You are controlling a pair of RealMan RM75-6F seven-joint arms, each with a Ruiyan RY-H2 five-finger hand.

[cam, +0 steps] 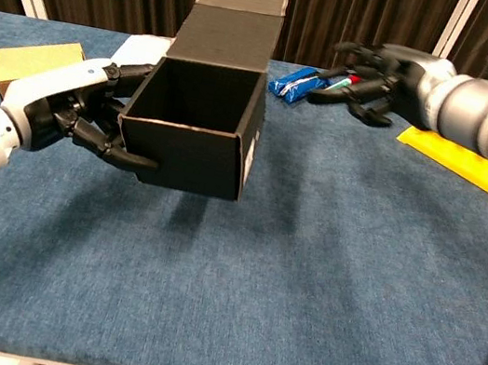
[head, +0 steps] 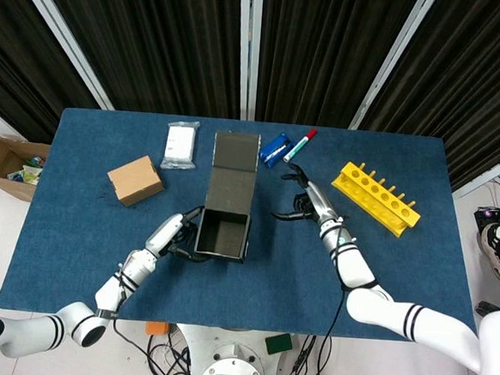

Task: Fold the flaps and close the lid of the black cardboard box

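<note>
Two hands are in my view. My left hand (cam: pixel 63 108) grips the left wall of the black cardboard box (cam: pixel 198 132), fingers curled round its lower edge, and the chest view shows a shadow under the box, so it looks lifted just off the desk (cam: pixel 303 278). My right hand (cam: pixel 377 69) hovers with fingers spread, holding nothing, to the right of the box's lid and not touching it.

From the head view the box (head: pixel 224 233) runs lengthwise away from me, with its open mouth at the near end facing up and the lid (head: pixel 234 165) stretched out flat behind it towards the far edge. I see nothing inside; the interior is dark.

Further out, a blue packet (head: pixel 276 148) and a red-capped marker (head: pixel 299 145) lie just beyond my right hand (head: pixel 305 204), close by the lid's far right corner. A yellow tube rack (head: pixel 376 198) sits further right. To the left are a white packet (head: pixel 180 145) and a small brown carton (head: pixel 135 179), both apart from the box.
</note>
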